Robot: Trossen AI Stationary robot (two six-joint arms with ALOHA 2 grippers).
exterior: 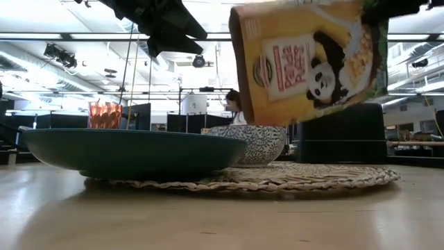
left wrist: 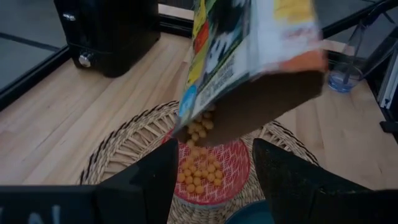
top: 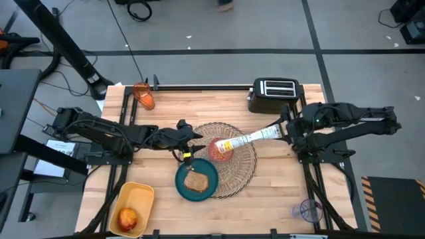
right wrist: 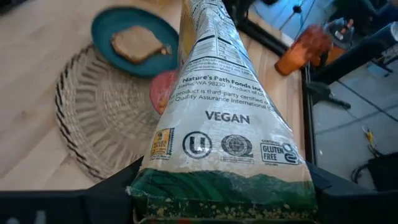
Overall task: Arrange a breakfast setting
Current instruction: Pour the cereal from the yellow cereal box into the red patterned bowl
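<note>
Your right gripper (top: pixel 284 128) is clamped on the bottom end of a cereal bag (top: pixel 249 139), tilted mouth-down over the small pink bowl (left wrist: pixel 211 174) at the centre of the woven straw placemat (top: pixel 242 166). Yellow cereal balls (left wrist: pixel 199 171) lie in the bowl. Your left gripper (top: pixel 189 141) hovers just left of the bowl, fingers apart, grasping nothing. The teal plate (top: pixel 196 180) with toast slice (top: pixel 196 181) overlaps the mat's near-left edge. The orange cup (top: pixel 143 95) stands upright at far left; the red apple (top: pixel 127 217) sits in a yellow tray (top: pixel 133 199) near left.
</note>
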